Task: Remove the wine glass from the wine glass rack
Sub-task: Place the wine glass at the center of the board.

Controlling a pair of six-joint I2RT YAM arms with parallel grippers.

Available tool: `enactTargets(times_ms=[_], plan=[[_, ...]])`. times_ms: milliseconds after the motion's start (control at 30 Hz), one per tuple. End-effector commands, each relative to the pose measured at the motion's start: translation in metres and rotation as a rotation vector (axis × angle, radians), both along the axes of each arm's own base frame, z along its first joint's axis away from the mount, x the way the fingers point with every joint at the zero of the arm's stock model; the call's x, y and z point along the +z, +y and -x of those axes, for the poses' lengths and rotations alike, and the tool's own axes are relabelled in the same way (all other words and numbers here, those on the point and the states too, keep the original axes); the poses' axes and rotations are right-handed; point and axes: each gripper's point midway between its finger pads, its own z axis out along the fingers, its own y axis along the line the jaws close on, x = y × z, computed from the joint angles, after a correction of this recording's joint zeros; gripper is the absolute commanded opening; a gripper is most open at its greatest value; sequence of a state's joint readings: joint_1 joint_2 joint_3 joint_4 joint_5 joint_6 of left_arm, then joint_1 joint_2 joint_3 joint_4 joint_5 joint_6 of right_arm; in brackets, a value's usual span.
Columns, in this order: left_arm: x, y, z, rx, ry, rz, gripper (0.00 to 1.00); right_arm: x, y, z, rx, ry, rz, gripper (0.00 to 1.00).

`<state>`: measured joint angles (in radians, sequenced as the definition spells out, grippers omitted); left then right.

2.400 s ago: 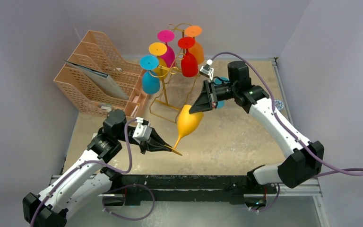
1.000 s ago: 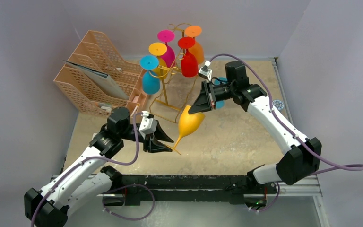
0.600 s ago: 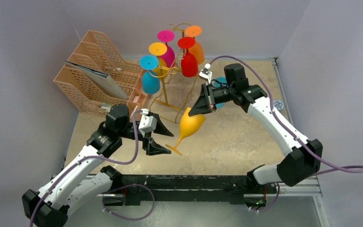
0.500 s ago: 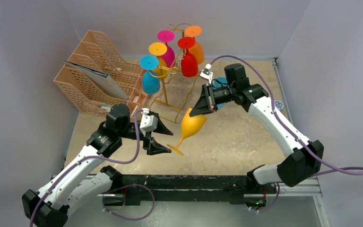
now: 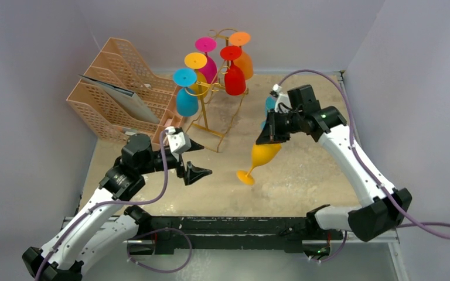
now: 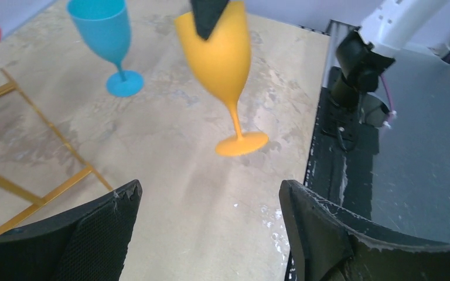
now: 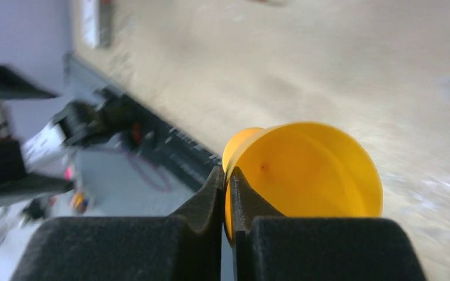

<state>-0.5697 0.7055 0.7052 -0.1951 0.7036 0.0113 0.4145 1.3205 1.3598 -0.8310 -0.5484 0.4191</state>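
**Wine Glass Off Rack, Held by Right Pincer**

The right pincer (image 5: 268, 139) is pressed together on the rim of the yellow wine glass (image 5: 264, 154), with one finger inside the bowl and one outside. The glass hangs tilted, its foot toward 7 o'clock, low over the desk (image 5: 310, 175). It does not touch the desk. In the top view the glass is clear of the gold rack (image 5: 204, 117), at 4 o'clock from it. On the rack, other glasses (image 5: 234, 79) hang upside down. The left pincer (image 5: 197, 158) is spread and holds nothing, at 9 o'clock from the glass foot. A blue glass (image 6: 108, 35) stands upright on the desk.
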Motion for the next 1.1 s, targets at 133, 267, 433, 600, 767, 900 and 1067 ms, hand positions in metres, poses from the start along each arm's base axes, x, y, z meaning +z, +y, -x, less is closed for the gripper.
enactTargets(times_ms=[133, 267, 433, 600, 767, 900, 1067], plan=[[0.020, 0.018, -0.026, 0.230, 0.009, 0.058, 0.88, -0.017, -0.124, -0.035, -0.557, -0.255, 0.439, 0.00], [0.020, 0.021, -0.031, 0.281, 0.042, 0.077, 0.89, -0.016, -0.157, -0.044, -0.716, -0.311, 0.553, 0.00], [0.018, 0.021, -0.032, 0.292, 0.055, 0.076, 0.90, -0.015, -0.169, -0.057, -0.833, -0.339, 0.583, 0.00], [0.017, 0.023, -0.033, 0.297, 0.058, 0.056, 0.91, -0.010, -0.170, -0.094, -0.849, -0.450, 0.613, 0.00], [0.007, 0.027, -0.033, 0.308, 0.066, 0.006, 0.91, -0.010, -0.167, -0.137, -0.810, -0.525, 0.680, 0.00], [0.008, 0.032, -0.041, 0.361, 0.061, 0.007, 0.92, -0.025, -0.174, -0.170, -0.810, -0.433, 0.616, 0.00], [0.015, 0.033, -0.050, 0.396, 0.036, 0.018, 0.92, -0.034, -0.167, -0.201, -0.769, -0.406, 0.556, 0.00]])
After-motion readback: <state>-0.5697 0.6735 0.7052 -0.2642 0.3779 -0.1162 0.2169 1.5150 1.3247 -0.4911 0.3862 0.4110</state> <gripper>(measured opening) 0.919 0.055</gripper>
